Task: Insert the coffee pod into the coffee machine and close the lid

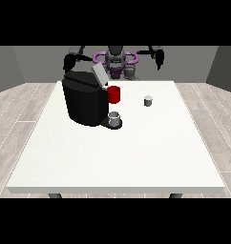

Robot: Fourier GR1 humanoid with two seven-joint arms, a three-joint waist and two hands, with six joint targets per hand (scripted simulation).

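The black coffee machine (85, 101) stands on the left half of the white table (117, 157), its grey lid (99, 74) tilted up and open. A red part (114, 94) sticks out at its front, above a grey cup (115, 118) on the drip base. The small grey coffee pod (148, 100) stands alone on the table, to the right of the machine. The hand at the view's right (159, 59) hangs raised beyond the table's far edge with its fingers pointing down and holds nothing. The hand at the view's left (68, 62) is raised behind the machine's top, away from the pod.
The robot's torso (116, 62) stands at the table's far edge, between the two arms. White table surface stretches in front of the machine to the near edge (117, 189). Wooden floor surrounds the table.
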